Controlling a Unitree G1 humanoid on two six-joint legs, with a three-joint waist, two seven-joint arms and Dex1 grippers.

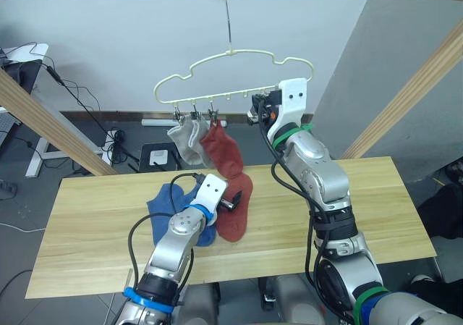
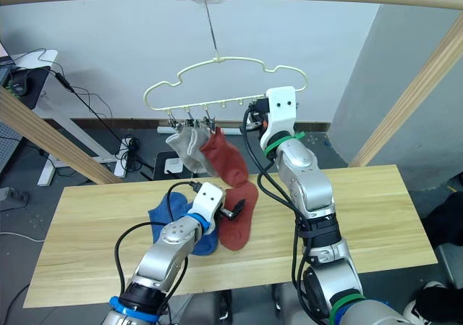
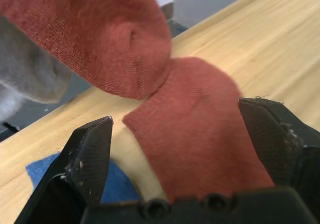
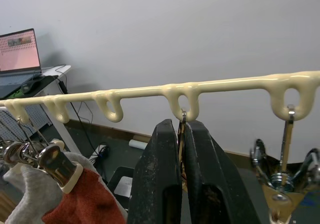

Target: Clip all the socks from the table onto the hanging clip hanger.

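Rust-red sock [image 1: 236, 209]: flat on table [image 1: 376, 202], between the spread fingers of the left gripper [image 3: 185, 149], blue socks [image 1: 168, 203] to its left. Right gripper [image 4: 182, 134]: raised at clip hanger [image 1: 239, 72], pinched seemingly on a clip [image 4: 183, 118].

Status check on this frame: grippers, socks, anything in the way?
Left gripper open over red sock on table. Right gripper shut on a clip at hanger. Two grey, one red hung; blue socks waiting. Nothing blocking.

rust-red sock [image 1: 235, 209], pale yellow hanger [image 1: 231, 75]
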